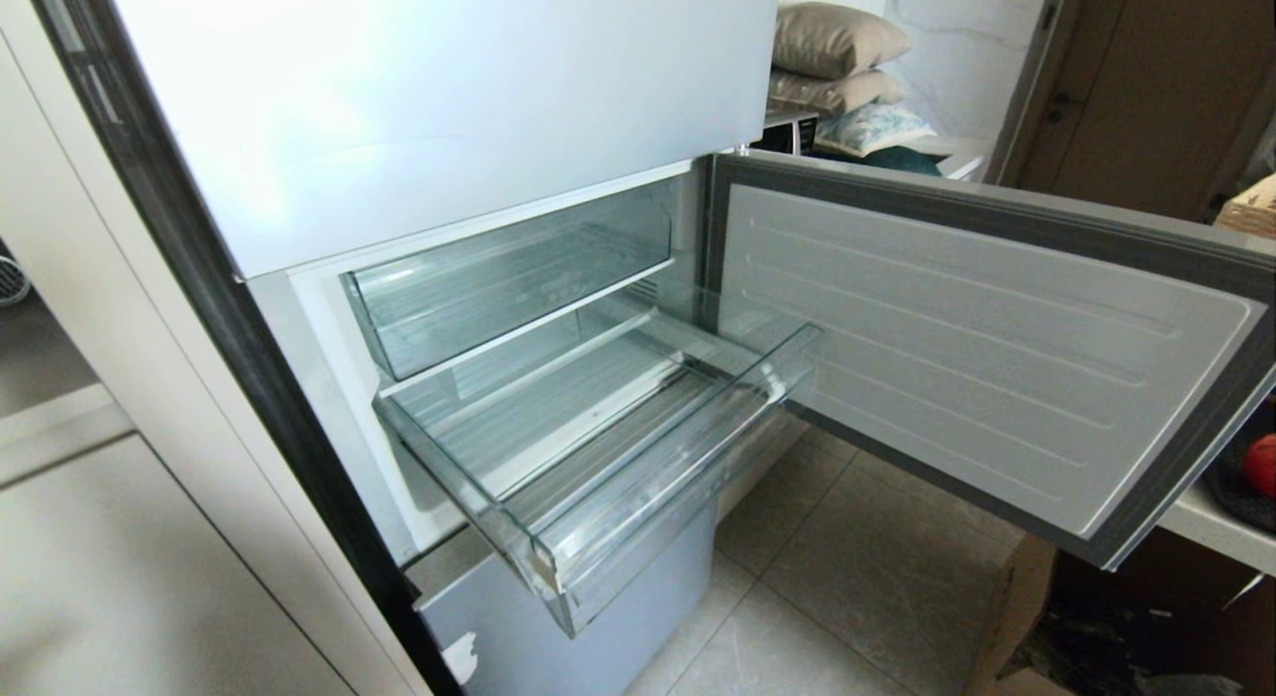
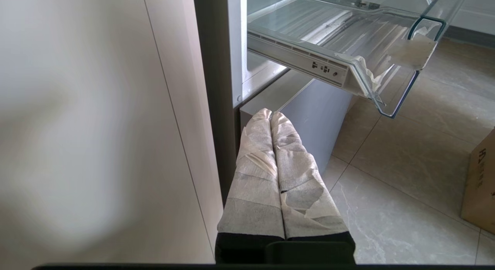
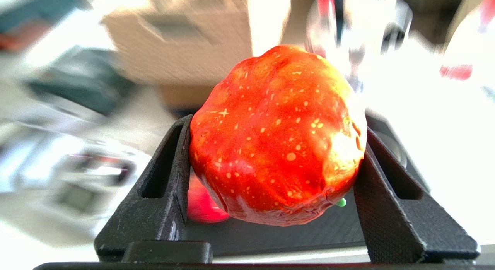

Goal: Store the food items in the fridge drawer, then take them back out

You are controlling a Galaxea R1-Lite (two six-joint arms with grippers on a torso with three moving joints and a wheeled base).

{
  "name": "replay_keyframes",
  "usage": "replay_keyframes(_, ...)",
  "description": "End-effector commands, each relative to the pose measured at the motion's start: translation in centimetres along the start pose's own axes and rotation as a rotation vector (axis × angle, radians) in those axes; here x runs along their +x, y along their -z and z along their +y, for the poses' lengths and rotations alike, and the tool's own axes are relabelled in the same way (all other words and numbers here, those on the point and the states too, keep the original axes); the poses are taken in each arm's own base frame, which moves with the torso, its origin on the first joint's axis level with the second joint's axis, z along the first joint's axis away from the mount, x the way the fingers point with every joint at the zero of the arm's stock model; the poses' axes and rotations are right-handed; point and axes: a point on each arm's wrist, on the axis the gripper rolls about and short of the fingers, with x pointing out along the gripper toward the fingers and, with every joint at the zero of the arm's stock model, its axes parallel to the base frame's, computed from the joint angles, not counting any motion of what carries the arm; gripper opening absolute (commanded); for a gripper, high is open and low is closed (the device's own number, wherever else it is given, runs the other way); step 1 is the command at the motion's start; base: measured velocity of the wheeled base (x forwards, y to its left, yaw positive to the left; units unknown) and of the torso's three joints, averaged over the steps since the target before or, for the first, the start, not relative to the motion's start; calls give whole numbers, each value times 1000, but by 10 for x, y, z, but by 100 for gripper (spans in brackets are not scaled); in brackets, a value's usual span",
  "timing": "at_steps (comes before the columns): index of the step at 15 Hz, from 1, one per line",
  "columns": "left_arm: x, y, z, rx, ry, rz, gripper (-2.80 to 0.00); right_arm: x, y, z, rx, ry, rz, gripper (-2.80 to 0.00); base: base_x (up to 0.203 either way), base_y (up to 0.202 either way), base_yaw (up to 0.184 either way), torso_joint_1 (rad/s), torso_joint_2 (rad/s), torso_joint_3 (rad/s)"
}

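Right gripper clamps the speckled orange-red toy fruit between both black fingers, surroundings too blurred to place. Left gripper closed, parked low beside the fridge. Clear fridge drawer pulled out.

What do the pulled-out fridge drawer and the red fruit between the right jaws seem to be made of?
Fridge drawer: likely clear hard plastic, glossy; the floor shows through it, with ribbed base lines.
Red fruit: probably moulded plastic or rubber, shiny, with painted-looking yellow speckles; uncertain. The right gripper holds it.
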Motion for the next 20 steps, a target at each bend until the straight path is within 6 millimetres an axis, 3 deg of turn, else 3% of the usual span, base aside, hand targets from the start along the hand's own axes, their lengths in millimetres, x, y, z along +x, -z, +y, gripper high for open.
replay_keyframes(1, 0, 0, 0, 0, 1, 0, -280, -104, -50, 39, -54, -68, -243, -280, 0, 0, 0, 0, 0, 0)
replay_keyframes(3, 0, 0, 0, 0, -1, 0, -280, -176, -42, 68, -52, -228, -331, -280, 0, 0, 0, 0, 0, 0)
replay_keyframes(4, 0, 0, 0, 0, -1, 0, -280, -202, -31, 77, -38, -353, -331, -280, 0, 0, 0, 0, 0, 0)
replay_keyframes(6, 0, 0, 0, 0, -1, 0, -280, -252, 3, 76, -26, -604, -268, -280, 0, 0, 0, 0, 0, 0)
replay_keyframes(7, 0, 0, 0, 0, -1, 0, -280, -266, 25, 69, -35, -700, -195, -280, 0, 0, 0, 0, 0, 0)
replay_keyframes(10, 0, 0, 0, 0, 0, 0, -280, -277, 106, 53, -137, -832, 79, -280, 0, 0, 0, 0, 0, 0)
replay_keyframes(13, 0, 0, 0, 0, 0, 0, -280, -277, 161, 44, -286, -816, 172, -280, 0, 0, 0, 0, 0, 0)
replay_keyframes(14, 0, 0, 0, 0, -1, 0, -280, -276, 172, 43, -300, -812, 178, -280, 0, 0, 0, 0, 0, 0)
replay_keyframes(20, 0, 0, 0, 0, 1, 0, -280, -279, 185, 36, -349, -830, 249, -280, 0, 0, 0, 0, 0, 0)
